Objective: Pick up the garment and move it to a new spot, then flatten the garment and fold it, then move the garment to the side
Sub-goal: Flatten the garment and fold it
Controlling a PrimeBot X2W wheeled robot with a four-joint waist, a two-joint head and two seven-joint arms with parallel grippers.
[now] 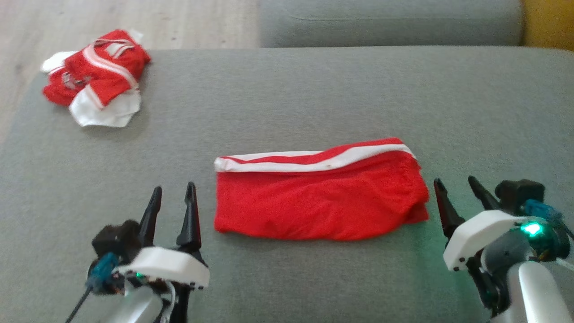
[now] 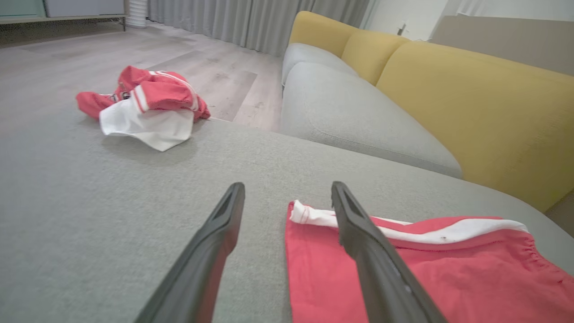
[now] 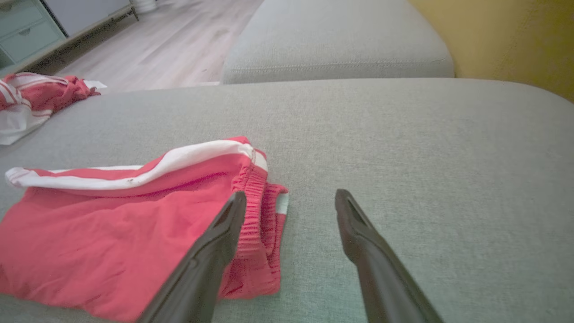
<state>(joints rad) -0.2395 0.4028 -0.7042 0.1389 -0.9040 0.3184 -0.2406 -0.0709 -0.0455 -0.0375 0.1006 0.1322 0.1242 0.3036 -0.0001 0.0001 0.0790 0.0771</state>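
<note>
The garment is a pair of red shorts with a white side stripe, lying folded in a flat rectangle on the grey cushion, also seen in the left wrist view and the right wrist view. My left gripper stands open just left of its left edge, apart from the cloth, with nothing between its fingers. At the garment's right edge my right gripper is open and empty too, its fingers beside the elastic waistband.
A crumpled red and white garment lies at the cushion's far left corner. A second grey seat cushion and yellow backrest are beyond. Wooden floor lies past the far left edge.
</note>
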